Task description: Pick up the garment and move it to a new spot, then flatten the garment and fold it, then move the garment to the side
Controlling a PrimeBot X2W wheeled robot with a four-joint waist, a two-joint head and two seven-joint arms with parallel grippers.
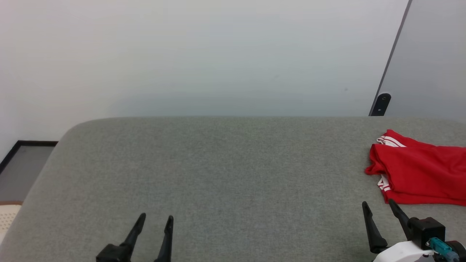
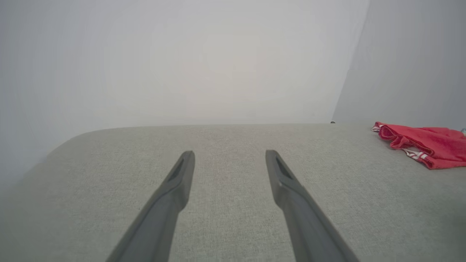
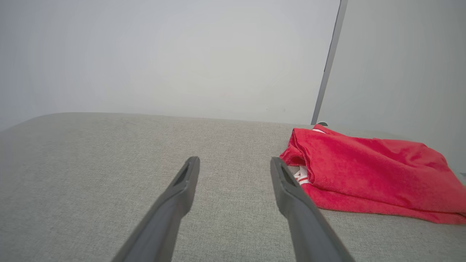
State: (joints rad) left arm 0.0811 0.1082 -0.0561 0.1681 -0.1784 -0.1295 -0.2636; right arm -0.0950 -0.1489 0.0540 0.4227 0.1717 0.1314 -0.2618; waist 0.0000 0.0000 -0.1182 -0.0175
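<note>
Red garment (image 1: 422,174), folded, just beyond right gripper (image 1: 377,202), jaws spread wide

A table (image 1: 218,163) covered in grey fabric, rounded at its far left corner, was set before a plain white wall (image 1: 182,54). A grey panel (image 1: 433,54), edged by a dark strip (image 1: 393,51), was seen at the right.

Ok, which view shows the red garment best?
The right wrist view: the garment lies close and large, folds and striped trim clear. In the head view the garment is cut off by the right edge; in the left wrist view it is small and distant.
</note>
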